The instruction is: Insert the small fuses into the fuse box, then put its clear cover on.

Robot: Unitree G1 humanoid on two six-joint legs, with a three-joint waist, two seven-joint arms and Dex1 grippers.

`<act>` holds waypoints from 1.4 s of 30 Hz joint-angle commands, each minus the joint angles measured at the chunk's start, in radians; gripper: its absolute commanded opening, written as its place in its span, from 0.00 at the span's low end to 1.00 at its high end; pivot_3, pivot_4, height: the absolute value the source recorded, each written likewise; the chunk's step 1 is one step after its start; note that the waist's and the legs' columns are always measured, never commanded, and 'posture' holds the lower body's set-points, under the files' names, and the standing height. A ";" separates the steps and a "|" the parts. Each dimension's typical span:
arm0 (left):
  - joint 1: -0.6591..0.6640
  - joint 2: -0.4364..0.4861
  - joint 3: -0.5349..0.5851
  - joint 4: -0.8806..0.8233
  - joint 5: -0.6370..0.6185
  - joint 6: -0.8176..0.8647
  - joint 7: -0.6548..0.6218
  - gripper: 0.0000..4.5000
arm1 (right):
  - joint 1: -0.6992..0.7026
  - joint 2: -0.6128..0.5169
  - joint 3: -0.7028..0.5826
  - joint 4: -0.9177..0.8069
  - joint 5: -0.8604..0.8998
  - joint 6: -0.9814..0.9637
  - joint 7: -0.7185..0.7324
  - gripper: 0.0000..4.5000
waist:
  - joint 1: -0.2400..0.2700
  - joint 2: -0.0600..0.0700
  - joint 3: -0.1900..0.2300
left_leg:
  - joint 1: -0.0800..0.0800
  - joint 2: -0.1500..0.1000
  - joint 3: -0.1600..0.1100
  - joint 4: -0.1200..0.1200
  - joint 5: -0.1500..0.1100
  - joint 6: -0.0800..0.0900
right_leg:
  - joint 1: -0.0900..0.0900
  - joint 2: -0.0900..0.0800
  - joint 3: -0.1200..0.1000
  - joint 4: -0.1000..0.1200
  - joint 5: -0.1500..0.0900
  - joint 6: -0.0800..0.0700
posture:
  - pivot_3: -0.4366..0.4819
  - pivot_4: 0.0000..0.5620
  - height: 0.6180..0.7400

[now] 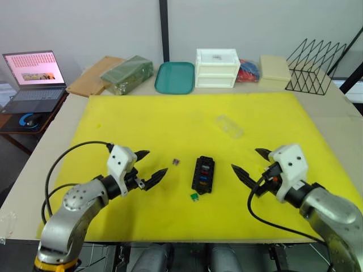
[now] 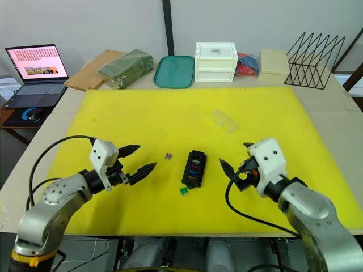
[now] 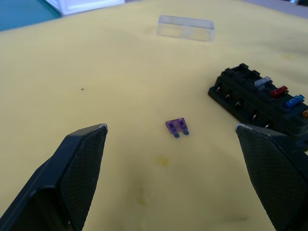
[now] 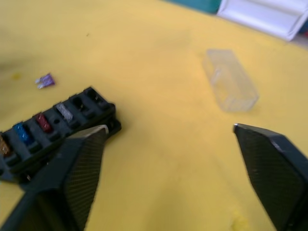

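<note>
The black fuse box (image 1: 203,174) lies mid-mat with grey, red, blue and orange fuses seated in its slots (image 3: 269,94). A purple fuse (image 3: 177,127) lies loose on the mat just left of the box, and a green fuse (image 1: 194,196) rests at the box's near end. The clear cover (image 1: 229,126) sits on the mat farther back, right of centre. My left gripper (image 1: 148,165) hovers open left of the purple fuse, holding nothing. My right gripper (image 1: 251,164) is open right of the box, also with nothing in it.
A yellow mat (image 1: 142,122) covers the table. Along the back edge stand a teal tray (image 1: 175,77), a white drawer unit (image 1: 216,68), a green packet (image 1: 127,72) and a black wire rack (image 1: 315,67). A laptop (image 1: 34,79) sits far left.
</note>
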 commanded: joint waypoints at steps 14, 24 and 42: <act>0.033 0.047 -0.002 -0.004 -0.015 -0.051 0.014 1.00 | 0.155 -0.007 0.004 -0.040 -0.014 -0.137 0.016 0.99 | 0.003 0.000 0.000 | 0.001 0.000 0.000 0.000 0.000 0.000 | 0.002 0.003 0.000 0.000 0.000 0.000 | 0.48 0.27 1.00; -0.302 0.238 0.006 0.335 -0.313 0.255 -0.309 1.00 | -0.056 -0.244 -0.047 0.025 0.201 -0.036 0.217 0.99 | -0.002 0.000 0.000 | 0.001 0.001 -0.001 0.000 0.000 0.001 | 0.002 0.004 0.000 0.000 0.000 0.000 | 0.48 0.27 1.00; -0.808 0.187 -0.235 0.879 -0.338 0.690 -0.507 1.00 | -0.467 -0.467 0.163 0.201 0.262 -0.022 0.377 0.99 | -0.004 -0.001 0.001 | -0.001 0.001 -0.001 0.002 0.000 0.001 | 0.000 0.002 0.000 0.000 0.000 0.000 | 0.48 0.27 1.00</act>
